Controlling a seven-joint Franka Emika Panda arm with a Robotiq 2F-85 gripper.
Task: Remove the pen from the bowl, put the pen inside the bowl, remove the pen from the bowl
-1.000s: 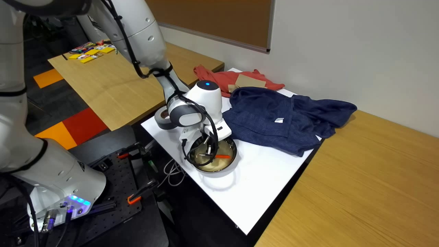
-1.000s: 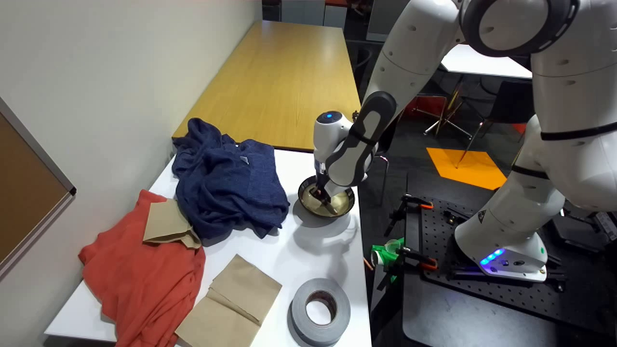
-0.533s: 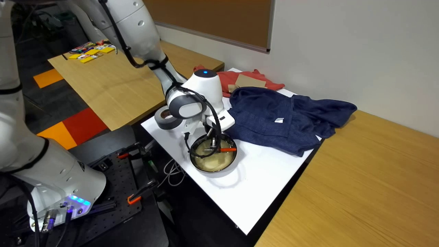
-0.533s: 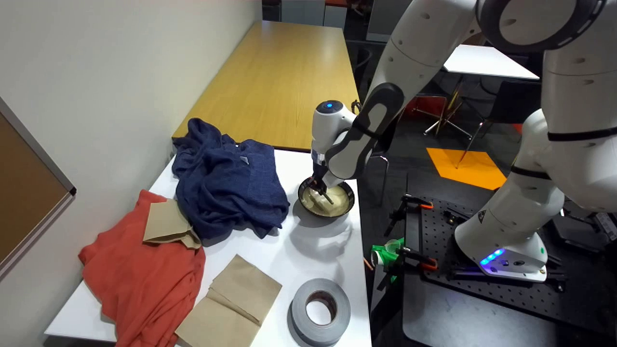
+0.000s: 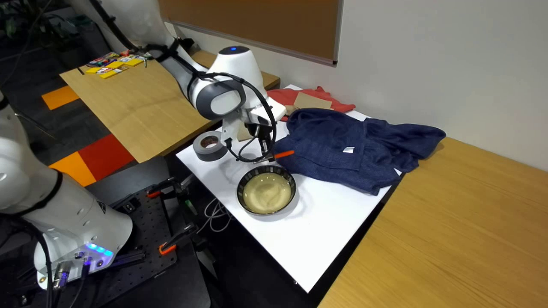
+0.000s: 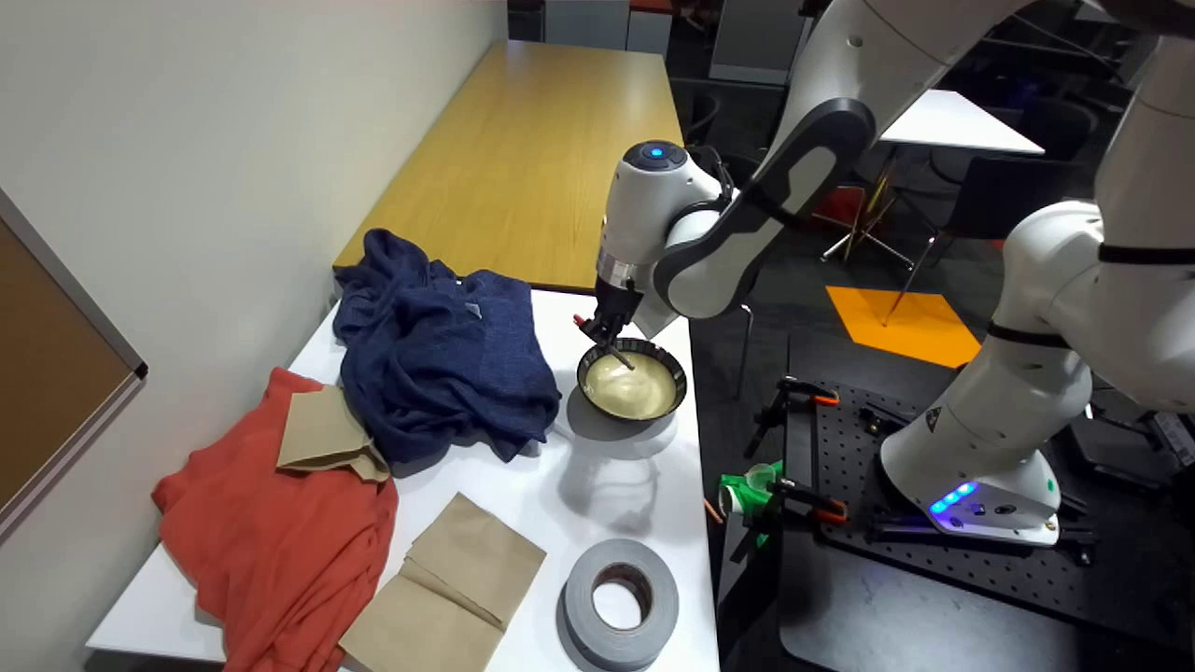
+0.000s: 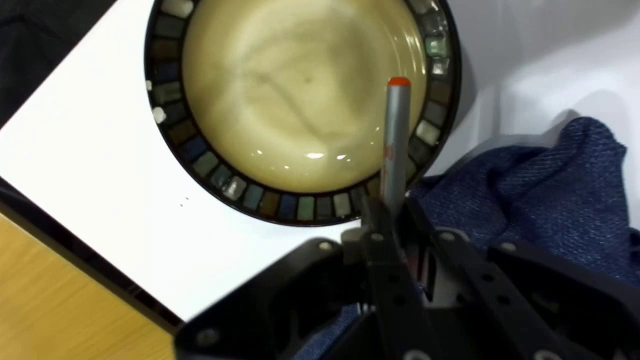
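The pen (image 5: 284, 154) has an orange end and a grey end. My gripper (image 5: 269, 158) is shut on it near its middle and holds it raised, roughly level. In an exterior view the pen's red-orange end (image 6: 581, 320) sticks out on one side of the gripper (image 6: 609, 334) and its grey end on the other. In the wrist view the grey length of the pen (image 7: 396, 135) points out from between the fingertips (image 7: 391, 212), over the bowl's edge. The bowl (image 5: 266, 192), dark tiled rim and tan-yellow inside, stands upright with nothing in it; it also shows in the wrist view (image 7: 300, 100).
A navy cloth (image 5: 334, 143) lies beside the bowl on the white table (image 5: 308, 239). A grey tape roll (image 6: 621, 605), folded brown paper (image 6: 448, 588) and a red cloth (image 6: 280, 532) lie further along. The table's edge runs close to the bowl.
My gripper has risen out of the bowl with the pen in it and now stands above and slightly behind the bowl. The bowl has not moved.
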